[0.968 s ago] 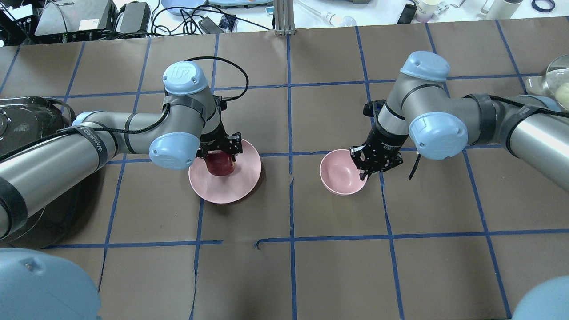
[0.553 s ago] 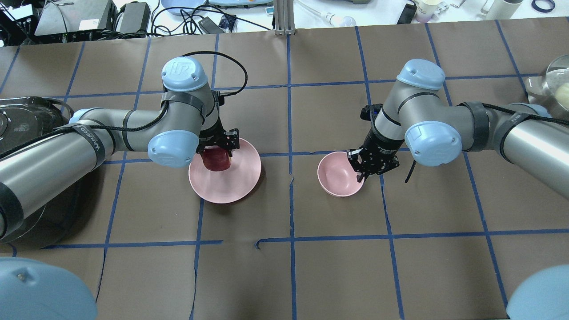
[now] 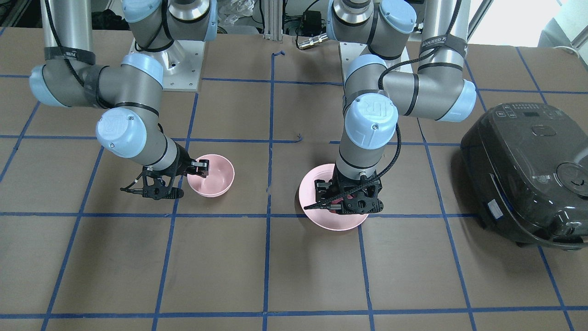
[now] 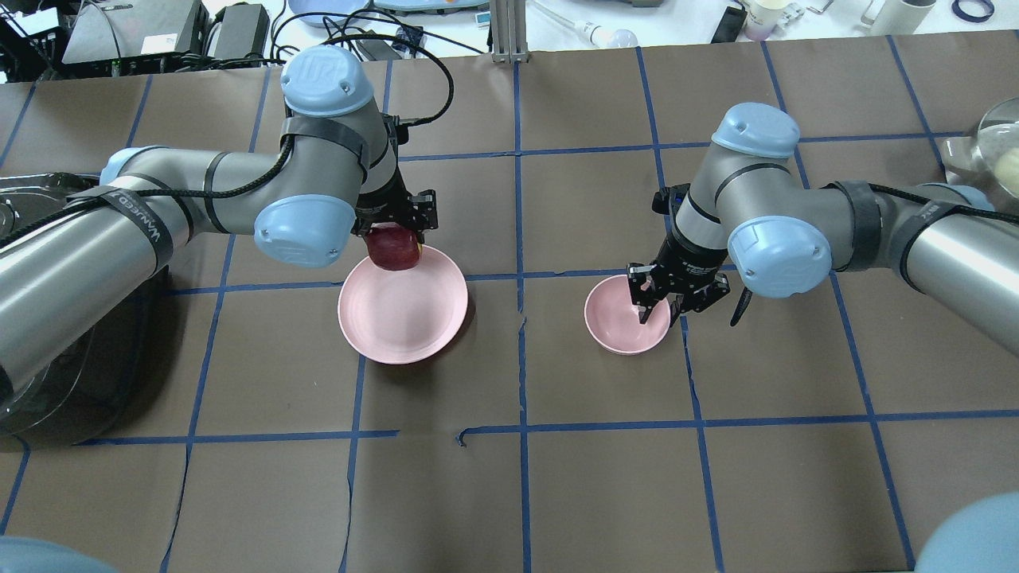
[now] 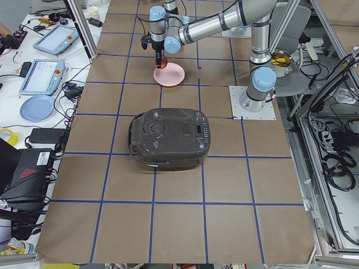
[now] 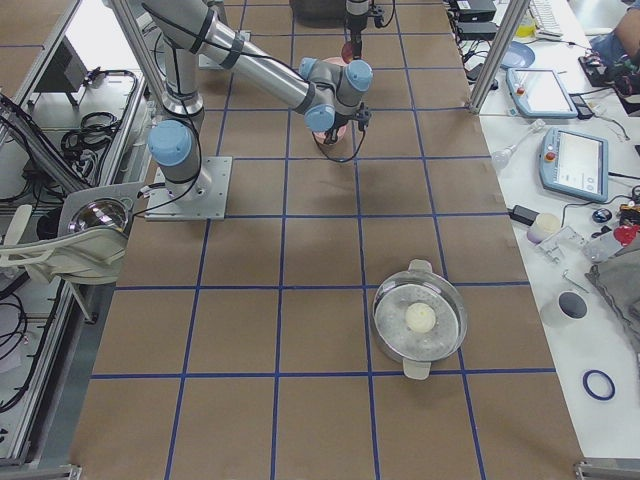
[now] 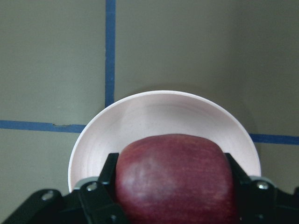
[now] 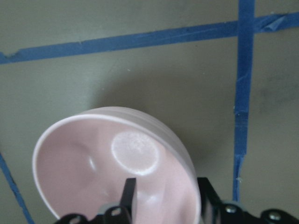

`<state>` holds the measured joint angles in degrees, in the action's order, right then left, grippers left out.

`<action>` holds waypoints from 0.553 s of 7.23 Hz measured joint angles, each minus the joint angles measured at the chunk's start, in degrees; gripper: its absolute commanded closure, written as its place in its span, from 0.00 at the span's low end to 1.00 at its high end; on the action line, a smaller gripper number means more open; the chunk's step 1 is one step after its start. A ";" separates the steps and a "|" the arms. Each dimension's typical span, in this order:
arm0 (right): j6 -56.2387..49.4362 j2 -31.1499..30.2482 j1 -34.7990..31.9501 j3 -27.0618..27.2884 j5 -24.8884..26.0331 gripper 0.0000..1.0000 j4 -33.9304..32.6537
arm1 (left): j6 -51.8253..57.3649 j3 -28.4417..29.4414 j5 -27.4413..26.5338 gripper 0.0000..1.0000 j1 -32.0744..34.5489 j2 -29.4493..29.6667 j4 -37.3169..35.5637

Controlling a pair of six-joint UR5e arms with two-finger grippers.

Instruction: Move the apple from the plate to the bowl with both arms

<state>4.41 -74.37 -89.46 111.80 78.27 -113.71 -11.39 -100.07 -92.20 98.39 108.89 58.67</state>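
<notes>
The apple (image 7: 174, 177) hung in the air above the plate (image 4: 414, 318), over the half of the plate away from the robot's base, not touching the dish. The left pincer (image 4: 394, 237) held it, one black finger pressed against each side, with the dark red skin bulging between them. The left arm reached in level from its side, then bent at the wrist so that the pincer pointed straight down at the plate.

The bowl (image 4: 617, 318) stood well apart from the plate, on the side of the right arm, with a blue tape line running between the two dishes. The right pincer (image 4: 659, 309) was opening around the bowl's wall at the edge farther from the plate, one finger inside and the other outside. The right arm's wrist slanted down towards that rim, and in its own camera the bowl looked tipped.

Both dishes sat on the counter (image 4: 517, 477), brown paper crossed by a blue tape grid. A black rice cooker (image 3: 528, 174) stood on the opposite side of the plate from the bowl, well apart, beneath the left arm's forearm. Farther from the plate than the bowl, a lidded metal pot (image 6: 420, 320) rested.
</notes>
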 measured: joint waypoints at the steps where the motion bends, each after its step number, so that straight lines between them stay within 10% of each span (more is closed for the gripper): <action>1: 1.24 -1.05 0.34 -1.36 -1.22 0.00 0.27 | -0.30 0.70 0.05 0.85 1.03 -0.47 0.96; 4: 1.18 -2.61 2.05 -12.97 4.85 0.00 9.56 | -5.83 3.44 0.62 0.85 6.01 -0.84 1.98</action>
<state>5.59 -76.98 -87.41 98.82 83.12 -104.15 -17.22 -96.63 -91.58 104.40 108.05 60.65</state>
